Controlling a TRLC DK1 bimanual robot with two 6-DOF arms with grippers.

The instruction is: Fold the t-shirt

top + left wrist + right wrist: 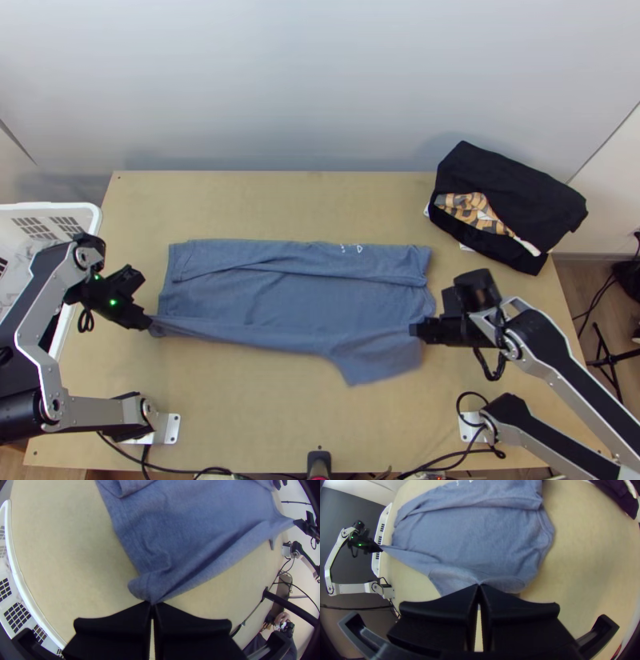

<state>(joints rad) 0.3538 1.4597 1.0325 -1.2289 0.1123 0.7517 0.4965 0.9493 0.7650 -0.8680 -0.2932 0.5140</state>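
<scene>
Left arm (96, 411) is bent at the lower left, right arm (554, 342) angled in from the lower right. Left gripper (150, 322), left of centre, is closed on the near corner of the t-shirt (280, 300); right gripper (413, 330), right of centre, pinches its near side by the sleeve. The shirt lies mid-frame, far side folded over. Left wrist view shows cloth gathered at the pinch; top view, black cloth (512, 188) at upper right.

Top view: bright, even, diffuse light on desk (304, 208); wall (320, 72) pale, w/ soft grey shadows just past desk's far edge, incl. one by the black pile (512, 188) nr far R corner. Sm. green lights (113, 302) glow nr L edge. Both wrist views: fisheye, desk edges bowed, some corners dark; R wrist bkgd dim past desk's L edge.
</scene>
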